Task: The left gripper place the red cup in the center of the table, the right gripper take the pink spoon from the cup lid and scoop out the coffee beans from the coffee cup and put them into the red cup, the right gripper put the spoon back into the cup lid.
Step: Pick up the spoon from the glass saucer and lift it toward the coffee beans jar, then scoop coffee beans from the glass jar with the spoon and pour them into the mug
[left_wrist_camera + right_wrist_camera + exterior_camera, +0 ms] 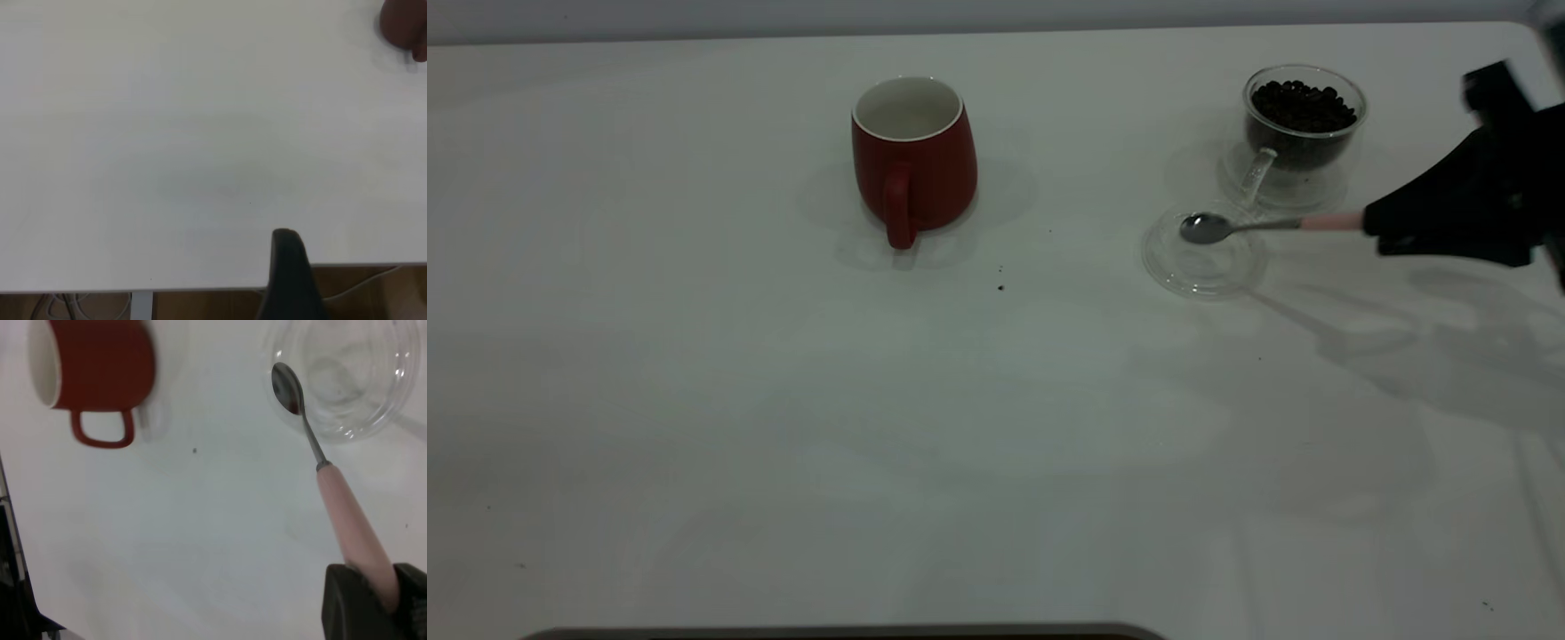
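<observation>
The red cup (914,164) stands upright on the table (996,444), towards the back middle, handle facing the camera; it also shows in the right wrist view (93,363). My right gripper (1374,222) is shut on the pale handle of the pink spoon (1254,225). The spoon's silver bowl sits over the clear cup lid (1203,258); I cannot tell if it touches. Just behind the lid stands the glass coffee cup (1303,120), filled with coffee beans (1303,105). My left gripper (290,267) is parked at the table's edge, out of the exterior view.
A few dark specks (1000,286) lie on the white top between the red cup and the lid. A dark, grey-rimmed object (845,631) shows at the bottom of the exterior view.
</observation>
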You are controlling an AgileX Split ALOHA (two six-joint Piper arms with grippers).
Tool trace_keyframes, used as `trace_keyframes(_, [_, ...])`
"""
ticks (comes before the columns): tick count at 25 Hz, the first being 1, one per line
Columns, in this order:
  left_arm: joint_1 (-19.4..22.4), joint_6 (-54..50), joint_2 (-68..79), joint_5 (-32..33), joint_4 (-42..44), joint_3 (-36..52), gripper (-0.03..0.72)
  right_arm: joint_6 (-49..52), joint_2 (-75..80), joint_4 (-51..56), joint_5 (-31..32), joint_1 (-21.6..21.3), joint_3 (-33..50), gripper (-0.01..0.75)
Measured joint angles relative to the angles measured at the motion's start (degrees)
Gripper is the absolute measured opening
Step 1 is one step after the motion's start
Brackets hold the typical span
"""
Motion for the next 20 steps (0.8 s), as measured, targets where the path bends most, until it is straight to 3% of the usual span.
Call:
trace_keyframes(7, [0.0, 0.0, 0.0, 0.0, 0.0, 0.0, 0.569, -0.7, -11.9, -2.3, -2.0, -0.6, 0.7, 0.113])
trace_keyframes(12, [0.0, 0.0, 0.0, 0.0, 0.0, 0.0, 0.569, 0.5, -12.9, -7.4, -5.1, -0.6, -5.3, 0.113])
trace_keyframes(20, [0.0, 0.0, 0.0, 0.0, 0.0, 0.0, 0.569, 10.9, -9.4, -19.5, -7.9, -0.6, -14.9, 0.113])
